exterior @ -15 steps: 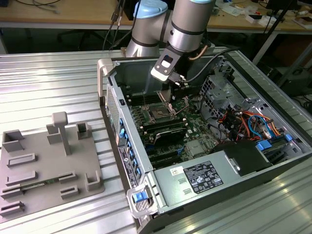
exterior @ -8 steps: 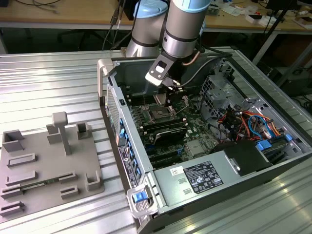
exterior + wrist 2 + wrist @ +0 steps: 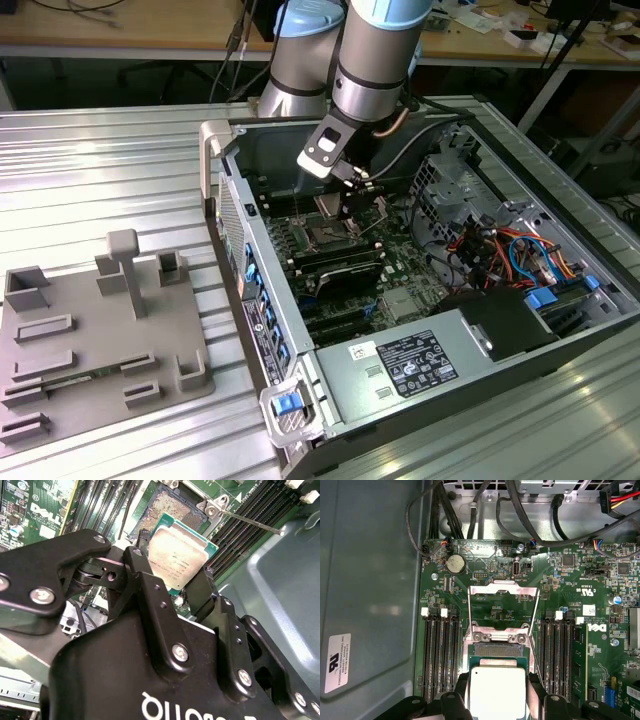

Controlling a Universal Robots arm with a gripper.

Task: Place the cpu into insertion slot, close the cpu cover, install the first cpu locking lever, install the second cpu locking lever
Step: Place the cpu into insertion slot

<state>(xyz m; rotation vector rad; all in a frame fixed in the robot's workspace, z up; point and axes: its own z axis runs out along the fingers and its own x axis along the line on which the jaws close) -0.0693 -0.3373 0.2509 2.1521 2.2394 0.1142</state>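
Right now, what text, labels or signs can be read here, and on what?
White label on the case wall: print too small to read.
Power supply label: too small.
cpu top: faint engraving, unreadable.
Circuit board: white logo and markings, mostly too small.

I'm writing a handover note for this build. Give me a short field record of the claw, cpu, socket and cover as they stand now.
cpu: gripped in the claw, metal top up, close to the slot, not seated
claw: shut on the cpu
insertion slot: bare, contacts exposed
cpu cover: swung open, standing clear of the slot
task stage: cpu not yet placed
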